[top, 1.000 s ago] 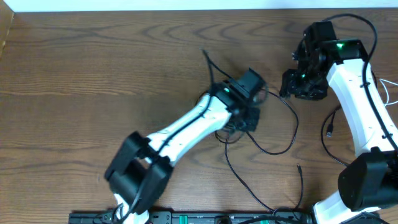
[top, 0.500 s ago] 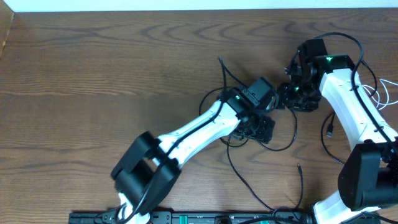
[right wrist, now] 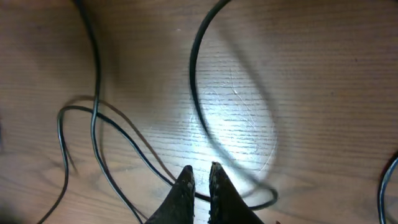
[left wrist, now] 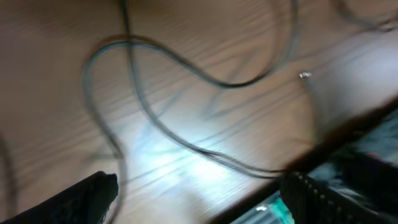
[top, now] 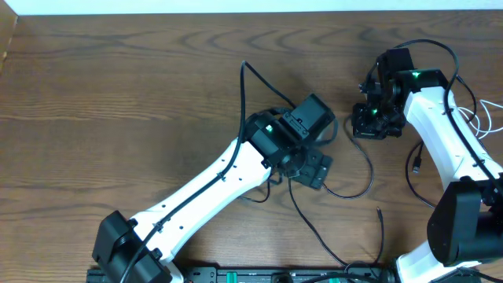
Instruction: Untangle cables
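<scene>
Several thin black cables (top: 346, 191) lie tangled at the table's middle. My left arm's own cable loops up (top: 244, 66) at the back. My left gripper (top: 311, 163) hovers over the tangle; in the blurred left wrist view its fingers (left wrist: 199, 199) stand wide apart and hold nothing, with cable loops (left wrist: 186, 68) on the wood below. My right gripper (top: 369, 124) is to the right of the tangle. In the right wrist view its fingers (right wrist: 200, 177) are nearly together, pinching a black cable (right wrist: 199, 118) that loops up in front. A white cable (top: 491, 116) lies at the far right edge.
A loose plug end (top: 378, 210) lies near the front and another plug (top: 416, 166) lies beside the right arm. Thicker black wires run over the right arm (top: 440, 47). A black rail with the arm bases (top: 259, 275) runs along the front edge.
My left arm has lifted its gripper and moved it a little toward the front. The left arm's own cable loop has moved left. The right gripper has hardly moved.
</scene>
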You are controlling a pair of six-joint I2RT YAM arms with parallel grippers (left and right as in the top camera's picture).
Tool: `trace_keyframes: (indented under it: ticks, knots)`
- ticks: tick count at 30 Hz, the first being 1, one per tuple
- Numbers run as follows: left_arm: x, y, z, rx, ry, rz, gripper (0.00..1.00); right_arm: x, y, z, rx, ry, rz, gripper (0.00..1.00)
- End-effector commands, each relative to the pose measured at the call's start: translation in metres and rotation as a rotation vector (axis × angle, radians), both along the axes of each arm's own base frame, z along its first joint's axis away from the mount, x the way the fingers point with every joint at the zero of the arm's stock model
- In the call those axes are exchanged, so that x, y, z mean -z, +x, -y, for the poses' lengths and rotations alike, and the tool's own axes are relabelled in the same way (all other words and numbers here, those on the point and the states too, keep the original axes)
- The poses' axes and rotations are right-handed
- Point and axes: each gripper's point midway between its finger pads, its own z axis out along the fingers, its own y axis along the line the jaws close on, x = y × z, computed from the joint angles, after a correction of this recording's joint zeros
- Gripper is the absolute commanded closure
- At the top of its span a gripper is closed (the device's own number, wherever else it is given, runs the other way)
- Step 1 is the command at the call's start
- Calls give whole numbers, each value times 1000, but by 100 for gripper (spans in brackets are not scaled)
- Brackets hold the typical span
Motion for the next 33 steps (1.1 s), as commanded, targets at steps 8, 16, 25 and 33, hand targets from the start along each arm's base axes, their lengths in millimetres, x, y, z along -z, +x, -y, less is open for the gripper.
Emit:
trace_keyframes:
  ticks: [8,16,25,33]
  knots:
    - [-9,79,-120,-358,332,233,9,-9,-3,-41,-48,173,3,93]
    - [-5,116,-227,-748,148,18,9,8,1,-92,-200,185,108,47]
    - [-2,114,-276,-925,20,-109,9,56,-14,-124,-332,92,206,43]
    - [-2,114,-278,-928,21,-106,9,82,-34,-140,-416,20,255,43]
